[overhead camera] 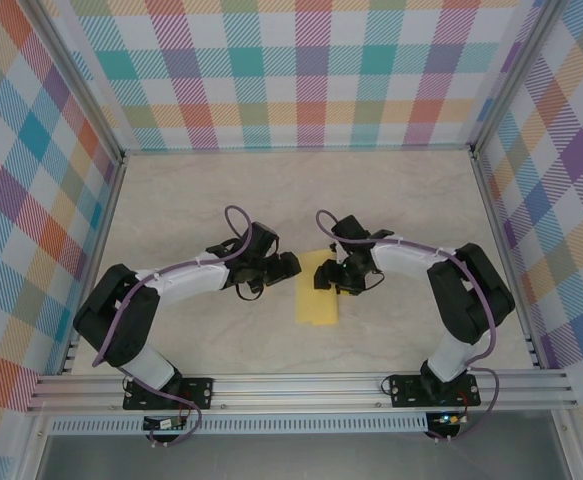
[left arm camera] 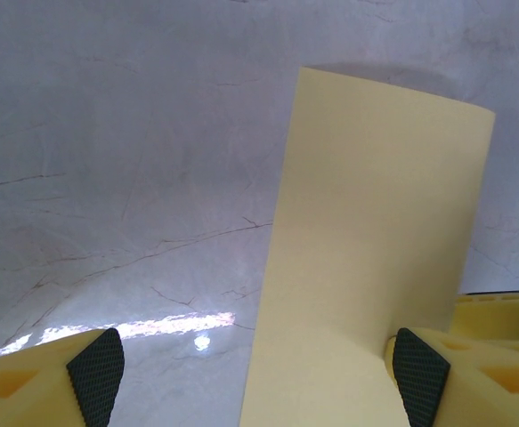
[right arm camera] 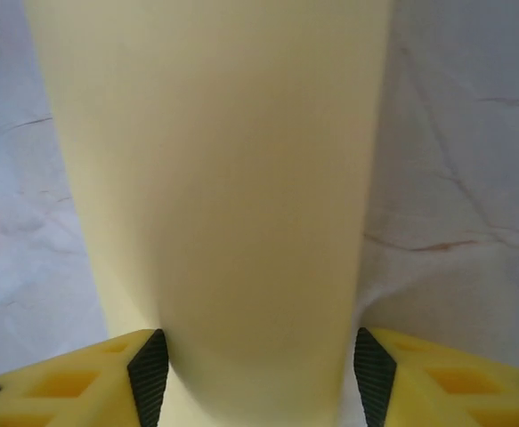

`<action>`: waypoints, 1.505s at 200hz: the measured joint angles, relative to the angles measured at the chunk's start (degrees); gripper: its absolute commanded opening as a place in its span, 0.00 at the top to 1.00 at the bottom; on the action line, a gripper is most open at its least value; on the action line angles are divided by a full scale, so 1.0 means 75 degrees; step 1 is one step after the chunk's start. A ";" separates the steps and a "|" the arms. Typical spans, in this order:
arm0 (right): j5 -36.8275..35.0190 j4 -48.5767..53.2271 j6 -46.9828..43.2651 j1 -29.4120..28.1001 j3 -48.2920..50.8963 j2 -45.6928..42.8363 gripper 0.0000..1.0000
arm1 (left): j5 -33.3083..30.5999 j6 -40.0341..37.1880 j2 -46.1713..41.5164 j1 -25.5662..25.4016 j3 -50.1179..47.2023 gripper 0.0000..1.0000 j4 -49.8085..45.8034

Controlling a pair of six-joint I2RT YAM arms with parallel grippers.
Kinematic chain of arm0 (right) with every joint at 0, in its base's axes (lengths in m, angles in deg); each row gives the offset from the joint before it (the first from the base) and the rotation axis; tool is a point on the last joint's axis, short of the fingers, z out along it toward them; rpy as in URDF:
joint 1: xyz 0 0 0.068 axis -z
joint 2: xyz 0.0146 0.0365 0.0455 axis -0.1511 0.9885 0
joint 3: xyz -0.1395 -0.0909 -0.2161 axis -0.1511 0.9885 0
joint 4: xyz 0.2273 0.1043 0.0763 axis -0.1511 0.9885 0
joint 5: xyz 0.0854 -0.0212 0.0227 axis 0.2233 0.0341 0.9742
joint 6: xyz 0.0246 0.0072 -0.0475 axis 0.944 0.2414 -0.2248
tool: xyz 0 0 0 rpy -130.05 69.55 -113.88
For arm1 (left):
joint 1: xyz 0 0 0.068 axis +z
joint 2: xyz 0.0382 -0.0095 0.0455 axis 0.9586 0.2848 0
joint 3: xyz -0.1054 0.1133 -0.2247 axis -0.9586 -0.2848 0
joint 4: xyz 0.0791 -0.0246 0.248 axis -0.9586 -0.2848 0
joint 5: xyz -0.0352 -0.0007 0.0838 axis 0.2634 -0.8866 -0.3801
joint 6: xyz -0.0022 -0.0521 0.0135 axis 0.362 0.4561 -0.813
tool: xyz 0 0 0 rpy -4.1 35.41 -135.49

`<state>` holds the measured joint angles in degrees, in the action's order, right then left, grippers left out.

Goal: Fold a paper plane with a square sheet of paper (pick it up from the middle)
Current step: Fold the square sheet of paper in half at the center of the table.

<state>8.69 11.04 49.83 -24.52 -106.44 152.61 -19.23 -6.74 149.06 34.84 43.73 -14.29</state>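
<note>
Your bright-yellow sheet of paper (overhead camera: pixel 318 290), folded to a narrow strip, lies mid-way across the pale marbled tabletop (overhead camera: pixel 221 190), between both grippers, likely so either can work the next crease. Your right gripper (overhead camera: pixel 329 275) is at the middle of its right long side with jaws part-open and pads at the strip's edges; you cannot tell whether they squeeze it. Your left gripper (overhead camera: pixel 287 266) hovers just left of the strip, wide open and empty. Both arms bend inward, elbows out.

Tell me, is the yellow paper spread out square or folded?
Folded, apparently: the yellow paper shows as a narrow rectangle on the table, not a square. How sharp the crease is, I cannot tell.
</note>
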 measured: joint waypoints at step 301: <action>0.1061 -0.0361 -0.0224 0.1303 0.0828 -0.0396 0.46 | 0.0437 -0.0070 0.0207 0.0000 0.0017 0.17 0.0058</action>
<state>16.65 8.33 48.15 -14.75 -100.24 149.63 -15.95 -7.26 150.61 34.84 43.86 -13.86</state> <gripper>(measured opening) 0.545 0.830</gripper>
